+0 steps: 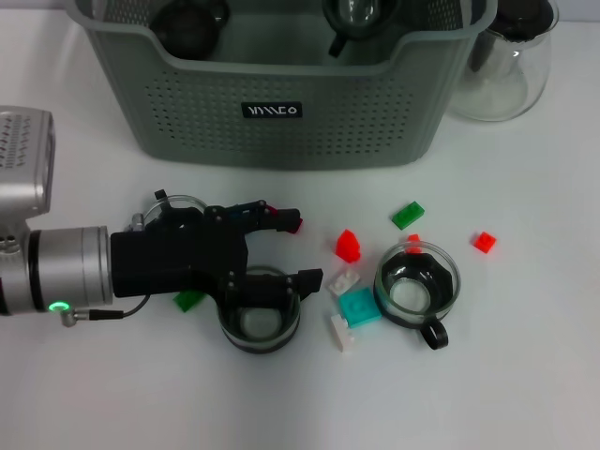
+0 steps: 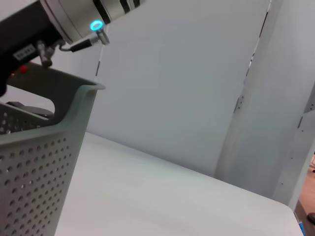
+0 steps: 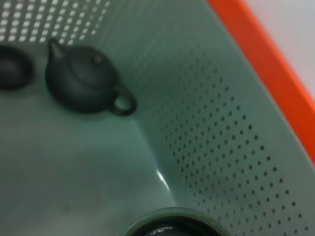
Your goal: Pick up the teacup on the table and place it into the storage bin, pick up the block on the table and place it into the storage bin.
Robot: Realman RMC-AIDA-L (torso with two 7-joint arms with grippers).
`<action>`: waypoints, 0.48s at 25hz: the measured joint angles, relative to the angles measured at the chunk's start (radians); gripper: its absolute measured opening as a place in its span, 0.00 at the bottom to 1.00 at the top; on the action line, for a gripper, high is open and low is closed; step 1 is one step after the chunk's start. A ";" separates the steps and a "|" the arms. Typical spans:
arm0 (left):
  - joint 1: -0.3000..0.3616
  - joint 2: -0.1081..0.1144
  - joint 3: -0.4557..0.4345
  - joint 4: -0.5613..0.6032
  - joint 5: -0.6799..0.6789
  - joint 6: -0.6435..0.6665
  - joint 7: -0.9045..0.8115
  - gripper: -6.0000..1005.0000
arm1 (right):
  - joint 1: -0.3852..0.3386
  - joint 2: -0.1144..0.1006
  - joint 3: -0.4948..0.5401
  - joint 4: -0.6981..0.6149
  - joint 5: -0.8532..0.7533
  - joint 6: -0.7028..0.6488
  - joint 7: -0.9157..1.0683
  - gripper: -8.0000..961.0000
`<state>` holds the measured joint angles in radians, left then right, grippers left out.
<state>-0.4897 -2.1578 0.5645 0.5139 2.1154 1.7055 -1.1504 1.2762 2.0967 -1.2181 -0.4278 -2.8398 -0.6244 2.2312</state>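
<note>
Head view: left gripper point(image 1: 298, 251), fingers spread around nothing, reaches over a teacup point(image 1: 259, 321) near the middle of the table, and should probably close squarely on its rim before lifting toward the storage bin point(image 1: 281, 112).

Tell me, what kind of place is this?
Probably a robot test bench in a lab: a plain white table, a bin holding tea ware, scattered toy blocks and glass cups, bare pale walls behind.
</note>
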 joint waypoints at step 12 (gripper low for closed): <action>0.000 -0.001 0.000 0.000 0.000 -0.001 0.000 0.87 | -0.015 0.000 -0.065 0.004 -0.002 0.006 0.000 0.08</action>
<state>-0.4894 -2.1584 0.5645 0.5139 2.1154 1.7041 -1.1505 1.2613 2.0970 -1.2826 -0.4233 -2.8417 -0.6186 2.2313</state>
